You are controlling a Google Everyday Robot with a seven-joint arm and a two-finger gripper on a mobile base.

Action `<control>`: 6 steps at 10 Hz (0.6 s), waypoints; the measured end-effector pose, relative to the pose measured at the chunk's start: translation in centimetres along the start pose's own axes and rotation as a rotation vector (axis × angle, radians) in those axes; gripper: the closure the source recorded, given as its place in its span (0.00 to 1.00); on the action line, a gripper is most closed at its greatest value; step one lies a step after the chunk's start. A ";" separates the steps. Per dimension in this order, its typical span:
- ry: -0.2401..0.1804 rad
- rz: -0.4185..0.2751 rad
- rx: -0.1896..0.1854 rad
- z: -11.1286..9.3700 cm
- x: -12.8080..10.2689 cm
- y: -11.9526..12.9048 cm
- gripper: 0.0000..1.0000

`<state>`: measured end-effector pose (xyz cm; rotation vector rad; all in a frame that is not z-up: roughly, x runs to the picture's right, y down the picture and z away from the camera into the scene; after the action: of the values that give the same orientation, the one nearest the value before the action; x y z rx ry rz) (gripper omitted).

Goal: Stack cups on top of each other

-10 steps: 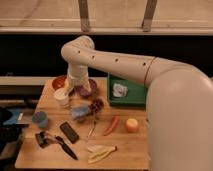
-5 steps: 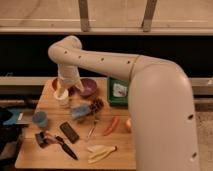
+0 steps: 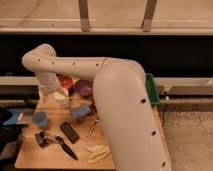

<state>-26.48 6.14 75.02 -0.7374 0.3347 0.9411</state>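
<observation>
Arm's swinging across tabletop (image 3: 30, 156); pincer (image 3: 49, 93), spread wide w/ nothing held, is now lowering just beside cream-white cylindrical cup (image 3: 62, 98), so grasp's likely coming. Short blue-grey cup (image 3: 40, 119) is sitting unstacked nearby.

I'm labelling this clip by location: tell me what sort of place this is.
Likely an indoor lab or test room, not a home: a wooden table crowded with items, a speckled floor, and a long window ledge behind. The gripper is over the table's far left, beside the white cup.
</observation>
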 end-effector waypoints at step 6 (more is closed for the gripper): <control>0.017 -0.046 0.009 0.7 0.5 2.0 0.26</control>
<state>-27.87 7.62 74.39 -0.7419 0.3356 0.8901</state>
